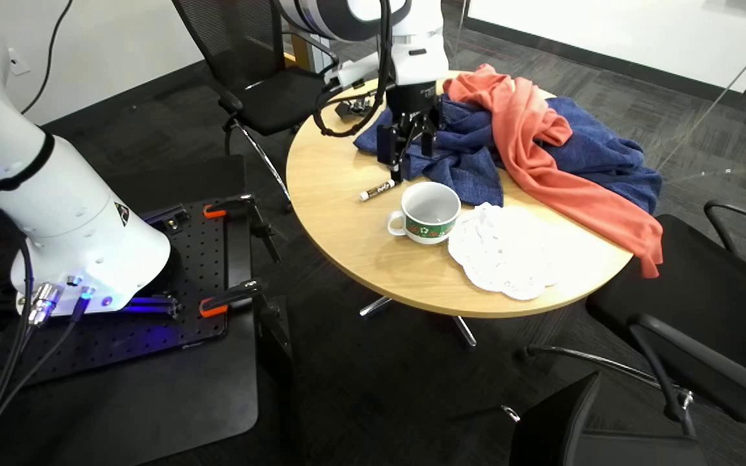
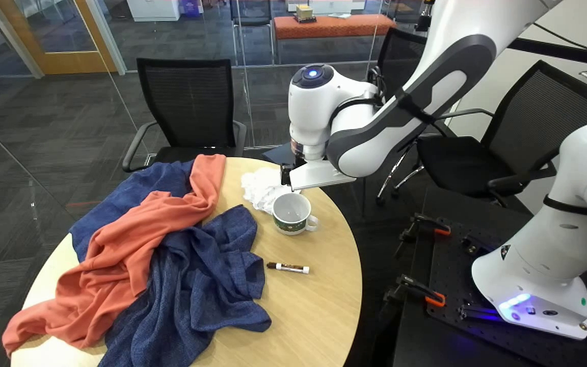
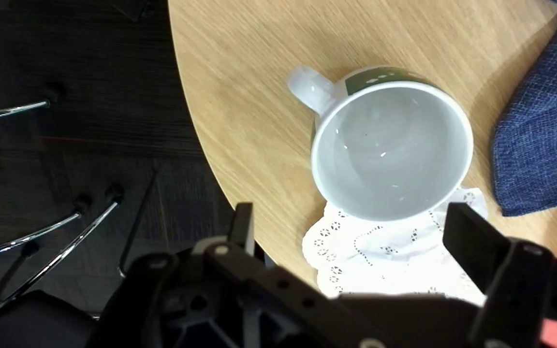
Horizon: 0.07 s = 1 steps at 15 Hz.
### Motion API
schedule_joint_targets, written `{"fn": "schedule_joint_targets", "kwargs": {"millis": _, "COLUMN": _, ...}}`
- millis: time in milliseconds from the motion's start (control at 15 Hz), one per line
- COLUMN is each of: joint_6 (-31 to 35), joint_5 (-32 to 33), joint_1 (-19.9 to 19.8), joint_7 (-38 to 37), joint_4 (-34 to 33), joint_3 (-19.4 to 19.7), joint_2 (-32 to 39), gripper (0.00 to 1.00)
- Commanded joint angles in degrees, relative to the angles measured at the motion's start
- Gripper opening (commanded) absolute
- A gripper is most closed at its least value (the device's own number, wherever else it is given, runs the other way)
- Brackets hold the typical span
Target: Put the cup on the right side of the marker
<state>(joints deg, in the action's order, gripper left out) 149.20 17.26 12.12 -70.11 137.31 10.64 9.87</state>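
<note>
The cup, white with a green patterned band and a handle, stands upright on the round table in both exterior views (image 1: 430, 223) (image 2: 292, 213). In the wrist view the cup (image 3: 392, 152) is seen from above, its inside bare, with its rim overlapping a white scalloped cloth. The marker (image 1: 378, 190), white with a brown label and dark cap, lies apart from the cup; it also shows in an exterior view (image 2: 289, 267). The marker is out of the wrist view. My gripper (image 3: 350, 212) is open and empty, raised above the table near the cup, fingers wide apart.
The white scalloped cloth (image 1: 506, 252) lies beside the cup. A dark blue cloth (image 2: 207, 290) and an orange cloth (image 2: 135, 244) lie bunched over much of the table (image 2: 324, 306). The table's curved edge is close to the cup's handle side. Chairs (image 1: 716, 291) stand around.
</note>
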Motion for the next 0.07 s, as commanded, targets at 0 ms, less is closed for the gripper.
{"fn": "schedule_joint_targets", "kwargs": {"millis": 0, "joint_6": -0.20, "joint_5": 0.66, "joint_1": -2.42, "joint_7": -0.37, "joint_4": 0.27, "joint_3": -2.48, "joint_2": -0.55, "gripper": 1.00}}
